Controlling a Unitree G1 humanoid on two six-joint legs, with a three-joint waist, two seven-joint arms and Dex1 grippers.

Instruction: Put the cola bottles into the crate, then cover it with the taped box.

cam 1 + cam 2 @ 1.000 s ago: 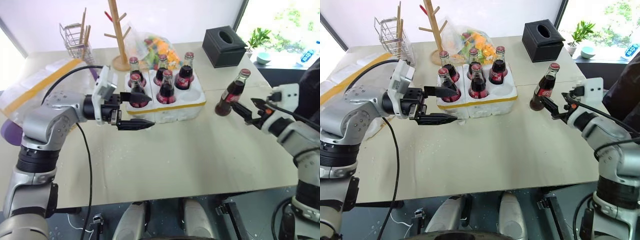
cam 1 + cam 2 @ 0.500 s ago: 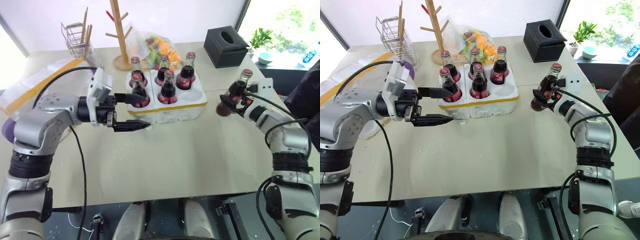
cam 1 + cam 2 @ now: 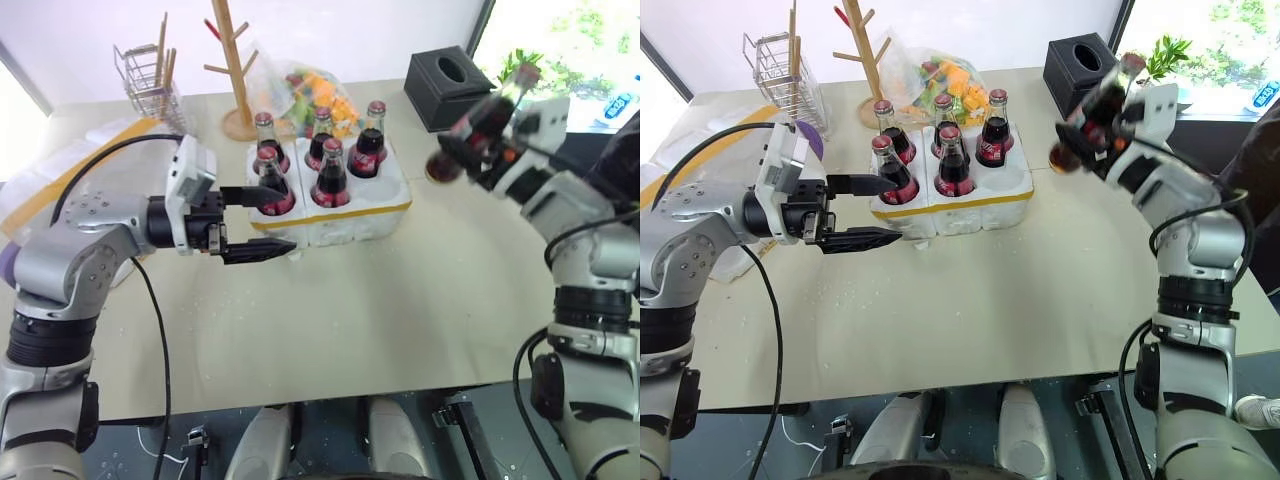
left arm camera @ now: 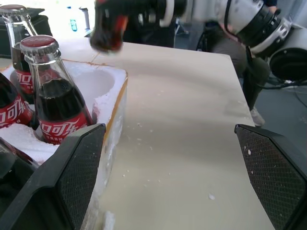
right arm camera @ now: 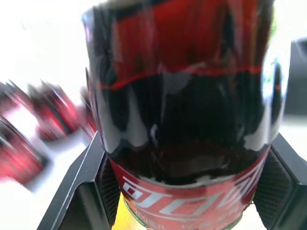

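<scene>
- From the head camera I see my right gripper (image 3: 480, 140) shut tight around a cola bottle (image 3: 478, 128). The bottle is up in the air and tipped, with its cap pointing up and away, in front of the black tissue box (image 3: 447, 90).
- The crate (image 3: 330, 205) sits on the table (image 3: 400, 310) with five bottles standing in its holes. The hole at the near right corner has no bottle in it.
- My left gripper (image 3: 262, 222) is wide open and holds nothing. It points at the near left end of the crate, with one finger beside the front-left bottle (image 3: 272, 182).
- Behind the crate are a wooden mug tree (image 3: 236, 65) and a wire rack (image 3: 150, 72).
- My left wrist camera looks between its two spread fingers (image 4: 79, 167). The crate is near, and the open hole (image 4: 98, 84) shows.
- My right wrist camera is right up against the held bottle, dark with a red label. Its pads (image 5: 108, 187) look pressed on both sides, but it's a bit blurry.
</scene>
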